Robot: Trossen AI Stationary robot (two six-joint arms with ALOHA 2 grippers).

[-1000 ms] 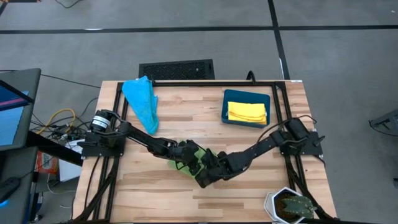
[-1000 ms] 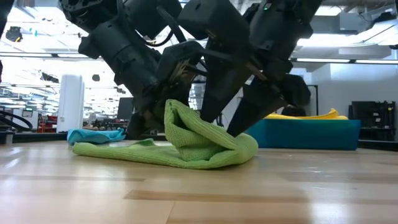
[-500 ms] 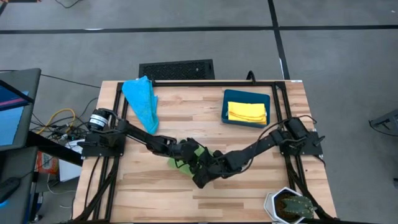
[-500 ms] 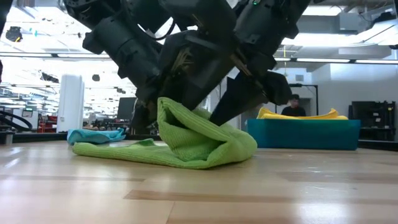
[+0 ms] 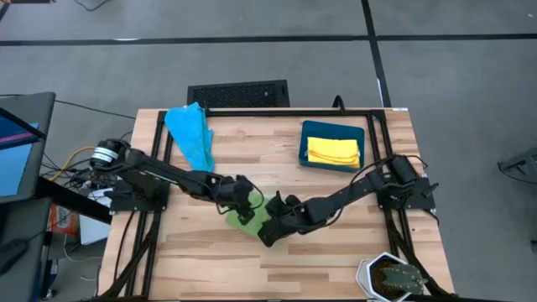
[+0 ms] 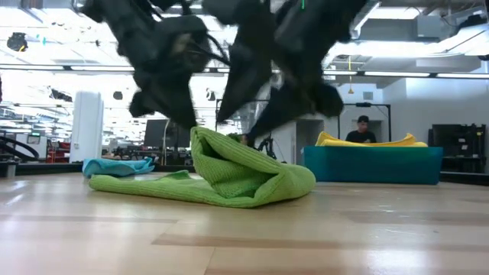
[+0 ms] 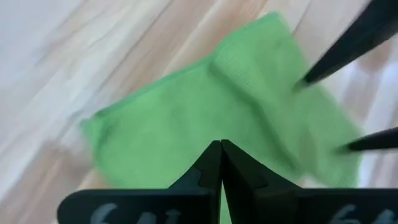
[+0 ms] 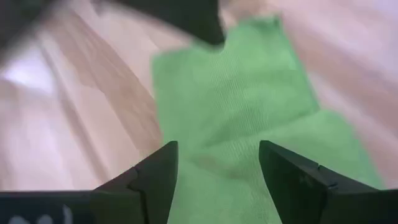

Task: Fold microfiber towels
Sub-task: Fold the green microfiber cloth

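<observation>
So the green towel (image 5: 248, 220) was sitting near the middle of the table (image 5: 336, 252), lumped up in a loose half-fold. From the low view you could see one part bunched up into a hump (image 6: 229, 164) and a flat tail spread out toward the blue towel's side. Both arms were right over it. The left gripper (image 7: 221, 163) was clenched tight with nothing in it, fingers pressed together, hanging just above the green cloth. The right gripper (image 8: 217, 168) had its fingers spread wide, also empty, parked over the towel's other end and not pinching any fabric that I could see.

The blue towel (image 5: 191, 134) lay crumpled by the table's far left corner, well apart from the green one. The yellow towel (image 5: 333, 150) was folded inside the teal bin (image 5: 304, 144) at the far right. There was a person (image 6: 362, 131) way back in the room behind the bin.
</observation>
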